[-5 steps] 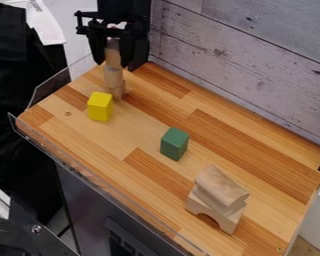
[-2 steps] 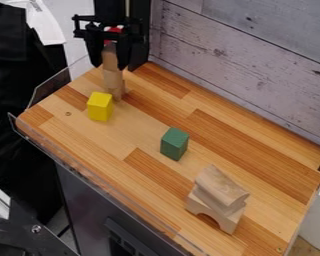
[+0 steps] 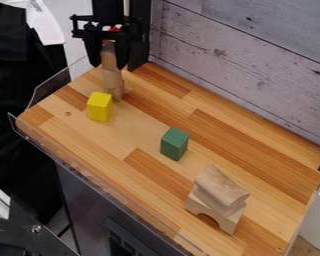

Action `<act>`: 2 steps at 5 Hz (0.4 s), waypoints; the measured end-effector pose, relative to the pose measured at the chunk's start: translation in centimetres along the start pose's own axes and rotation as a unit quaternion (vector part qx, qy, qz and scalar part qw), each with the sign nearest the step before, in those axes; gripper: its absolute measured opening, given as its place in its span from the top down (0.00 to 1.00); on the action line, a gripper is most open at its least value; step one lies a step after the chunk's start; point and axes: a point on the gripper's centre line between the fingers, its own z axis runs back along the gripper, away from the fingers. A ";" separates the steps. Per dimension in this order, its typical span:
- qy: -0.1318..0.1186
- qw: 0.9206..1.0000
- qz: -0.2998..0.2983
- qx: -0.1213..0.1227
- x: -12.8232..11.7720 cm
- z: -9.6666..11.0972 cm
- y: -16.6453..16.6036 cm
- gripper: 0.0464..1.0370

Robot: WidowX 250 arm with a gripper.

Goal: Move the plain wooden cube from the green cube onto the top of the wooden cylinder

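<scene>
From here the black gripper (image 3: pixel 108 66) partly hides the top of the upright wooden stack (image 3: pixel 112 80), and I can't tell whether it's clamped on it. The yellow block (image 3: pixel 99 106) sits just in front, with bare tabletop (image 3: pixel 139 125) stretching to the green block (image 3: pixel 174 144) and on to the plank wall (image 3: pixel 243 65); the arched block (image 3: pixel 213 210), near the front edge, is partly covered by the rounded block (image 3: pixel 221 187).

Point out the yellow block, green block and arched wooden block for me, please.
Yellow block (image 3: pixel 98 110), camera view: its front side.
Green block (image 3: pixel 169 147), camera view: its left visible side.
Arched wooden block (image 3: pixel 217 211), camera view: its face, just above the arch.
</scene>
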 end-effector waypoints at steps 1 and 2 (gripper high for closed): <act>0.001 1.000 0.002 0.000 0.0 0.0 0.0 0.48; 0.003 1.000 0.008 0.000 0.2 0.1 0.2 0.41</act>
